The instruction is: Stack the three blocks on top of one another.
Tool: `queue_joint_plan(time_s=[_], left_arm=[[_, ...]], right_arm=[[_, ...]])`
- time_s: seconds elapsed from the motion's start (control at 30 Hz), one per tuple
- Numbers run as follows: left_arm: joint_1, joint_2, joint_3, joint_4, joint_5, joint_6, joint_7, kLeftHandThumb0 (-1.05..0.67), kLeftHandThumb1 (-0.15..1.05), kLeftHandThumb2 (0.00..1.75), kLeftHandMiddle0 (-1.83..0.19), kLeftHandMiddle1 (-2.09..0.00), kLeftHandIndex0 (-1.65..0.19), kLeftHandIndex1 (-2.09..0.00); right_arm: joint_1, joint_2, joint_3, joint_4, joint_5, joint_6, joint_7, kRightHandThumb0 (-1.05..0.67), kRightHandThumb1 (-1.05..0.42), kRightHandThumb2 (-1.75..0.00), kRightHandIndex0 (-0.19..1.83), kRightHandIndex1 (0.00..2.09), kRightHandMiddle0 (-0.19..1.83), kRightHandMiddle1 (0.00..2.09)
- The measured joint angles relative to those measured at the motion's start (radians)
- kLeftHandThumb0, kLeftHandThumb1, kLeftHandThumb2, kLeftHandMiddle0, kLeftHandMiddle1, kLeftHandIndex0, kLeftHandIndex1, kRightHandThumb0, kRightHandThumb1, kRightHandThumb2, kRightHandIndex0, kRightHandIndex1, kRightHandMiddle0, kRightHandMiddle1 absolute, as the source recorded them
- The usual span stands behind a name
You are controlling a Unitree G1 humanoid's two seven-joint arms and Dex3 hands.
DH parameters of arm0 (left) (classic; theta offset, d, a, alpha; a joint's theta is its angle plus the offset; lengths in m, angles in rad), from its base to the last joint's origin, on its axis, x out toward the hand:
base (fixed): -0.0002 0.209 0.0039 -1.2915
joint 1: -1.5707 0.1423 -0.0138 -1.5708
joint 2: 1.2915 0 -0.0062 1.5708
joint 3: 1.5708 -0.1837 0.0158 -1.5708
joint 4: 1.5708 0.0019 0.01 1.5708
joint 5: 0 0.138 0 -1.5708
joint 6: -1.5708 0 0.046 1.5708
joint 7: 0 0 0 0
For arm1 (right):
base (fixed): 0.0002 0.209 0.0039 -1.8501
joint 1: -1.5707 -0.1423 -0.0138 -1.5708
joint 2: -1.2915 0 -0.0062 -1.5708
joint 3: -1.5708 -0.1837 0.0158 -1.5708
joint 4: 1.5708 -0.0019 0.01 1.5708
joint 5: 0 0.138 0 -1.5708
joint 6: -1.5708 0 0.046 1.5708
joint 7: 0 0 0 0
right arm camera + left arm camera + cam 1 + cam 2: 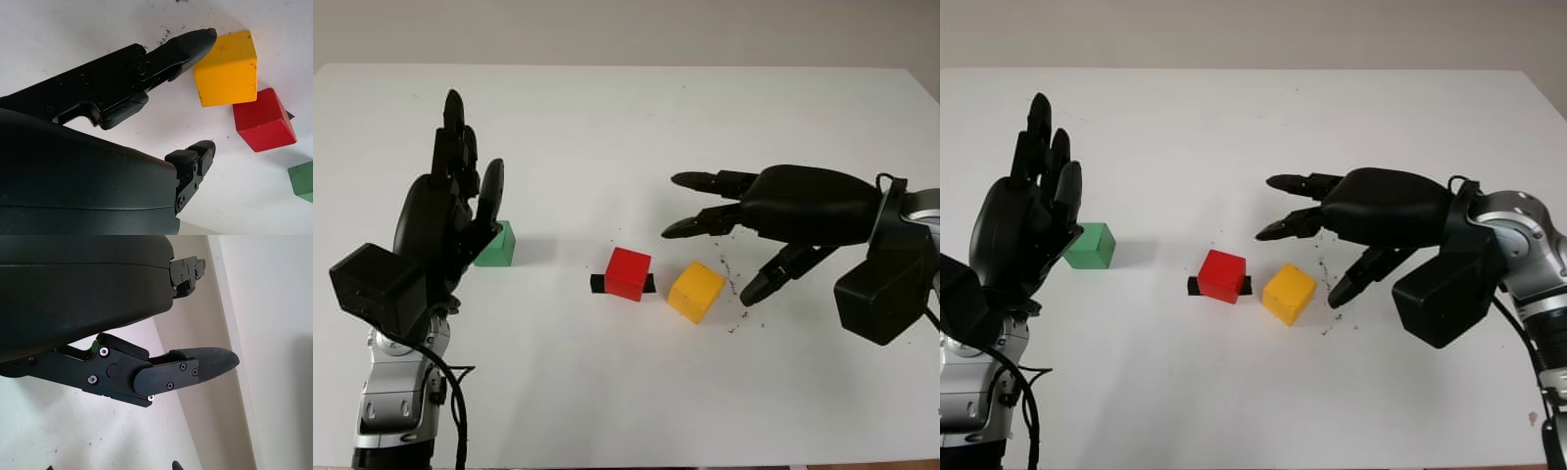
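A red block (627,272) sits mid-table on a small black mark, with a yellow block (695,291) just to its right, not touching it. A green block (497,245) lies further left. My right hand (717,235) hovers open above and to the right of the yellow block, with one fingertip (203,36) close beside the yellow block (226,69). My left hand (460,166) is raised upright and open just left of the green block, partly hiding it. All three blocks lie singly on the white table (607,137).
Small dark specks (736,284) dot the table right of the yellow block. The table's far edge (626,66) meets a pale wall. The near edge (705,464) runs along the bottom of the head views.
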Motion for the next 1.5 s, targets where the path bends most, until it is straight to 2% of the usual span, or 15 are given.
queue_joint_plan(time_s=[0.3,0.43,0.53,0.77,1.2,1.5], left_arm=[[0.0,0.002,0.001,-0.004,-0.003,-0.001,0.0,-0.71,1.05,0.58,0.18,-0.05,0.19,-0.02],[0.0,0.005,0.001,-0.004,-0.006,0.0,-0.002,-0.71,1.05,0.58,0.19,-0.05,0.19,-0.02],[0.0,0.006,0.001,-0.004,-0.007,0.0,-0.003,-0.72,1.05,0.57,0.19,-0.04,0.19,-0.02],[0.0,0.007,0.001,-0.004,-0.009,0.002,-0.003,-0.72,1.05,0.57,0.19,-0.05,0.19,-0.02],[0.0,0.008,0.001,-0.004,-0.006,0.002,-0.003,-0.7,1.05,0.58,0.18,-0.05,0.19,-0.02],[0.002,0.007,0.001,-0.006,-0.006,0.002,-0.003,-0.7,1.05,0.58,0.18,-0.05,0.19,-0.03]], right_arm=[[0.008,0.006,0.016,0.008,-0.028,-0.015,-0.023,-0.73,-0.82,-0.05,0.06,0.07,0.54,0.33],[0.009,0.011,0.024,0.008,-0.022,-0.007,-0.016,-0.72,-0.84,-0.06,0.07,0.05,0.38,0.73],[0.009,0.014,0.03,0.007,-0.022,0.003,-0.006,-0.71,-0.85,-0.06,0.06,0.05,0.35,0.8],[0.009,0.024,0.033,0.004,-0.022,0.006,-0.008,-0.68,-0.82,-0.05,0.1,0.06,0.35,0.9],[-0.003,0.063,0.057,0.043,-0.064,-0.047,-0.044,-0.69,-0.83,-0.06,0.09,0.05,0.24,0.92],[-0.016,0.071,0.072,0.086,-0.073,-0.086,-0.059,-0.69,-0.83,-0.06,0.1,0.05,0.26,0.95]])
